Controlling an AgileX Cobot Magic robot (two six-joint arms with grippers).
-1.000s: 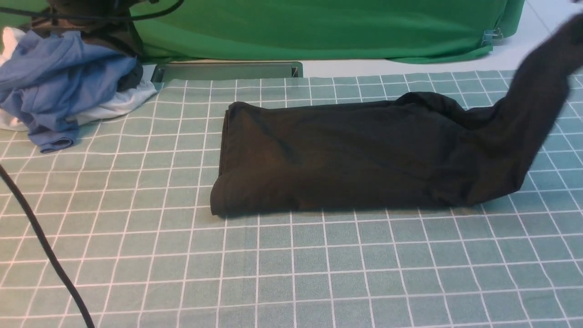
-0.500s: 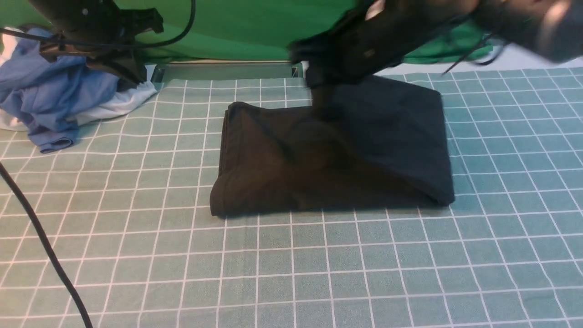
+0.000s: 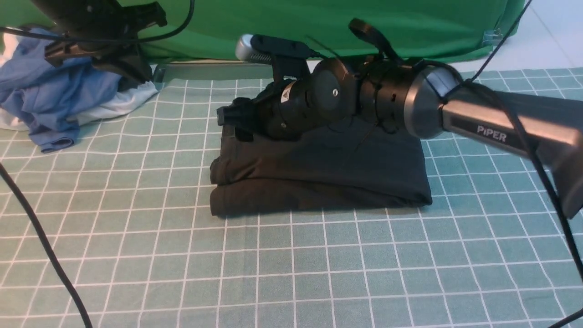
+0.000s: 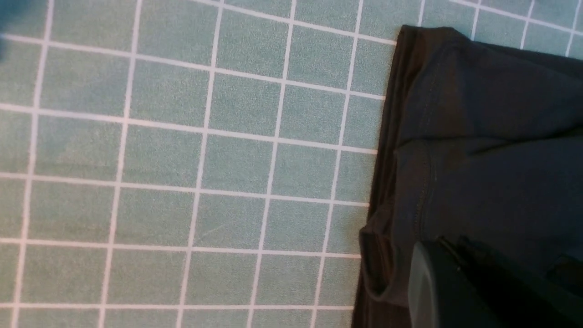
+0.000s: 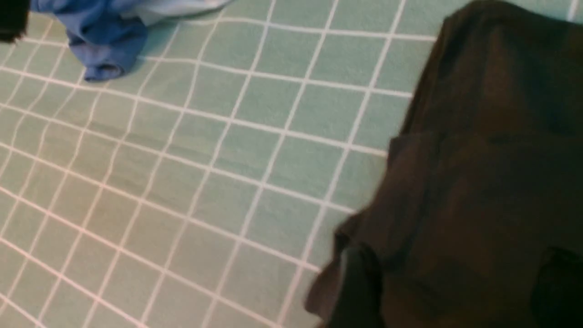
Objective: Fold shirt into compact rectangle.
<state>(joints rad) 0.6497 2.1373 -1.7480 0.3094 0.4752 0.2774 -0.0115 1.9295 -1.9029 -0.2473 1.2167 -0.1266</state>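
Shirt (image 3: 319, 173) lies mid-surface on the checked cloth (image 3: 319, 273), folded into a two-layer rectangle. The top layer sits short of the bottom one, which peeks out along the near and left edges.

Right claw (image 3: 230, 122) is low over the shirt's far-left corner, with the arm stretched across the whole fold. In the right wrist view the fingers (image 5: 360, 282) stand well apart, with cloth under them and nothing pinched between: released, as far as dark on dark allows. Left claw (image 3: 109, 61) hangs high at the far left above the blue and white garments (image 3: 54, 86). It is clenched.

Risks, as I judge them:
- Soft knit may cling to a finger. If the right claw pulls away low or sideways, the top layer probably drags with it and the fold opens.
- The left-edge layers are already uneven, with a small bunched lip (image 4: 378, 269). A further fold would likely lock in a crooked edge.
- A thin cable (image 3: 524, 132) runs along the right arm close above the fabric and could catch a corner.
- The garment pile is well apart from the shirt, so there is little chance of tangling.

Containers: none seen. A grey slot-like frame (image 3: 227, 71) sits at the far edge of the surface, and its contents are not visible. Green cloth (image 3: 319, 27) hangs behind.
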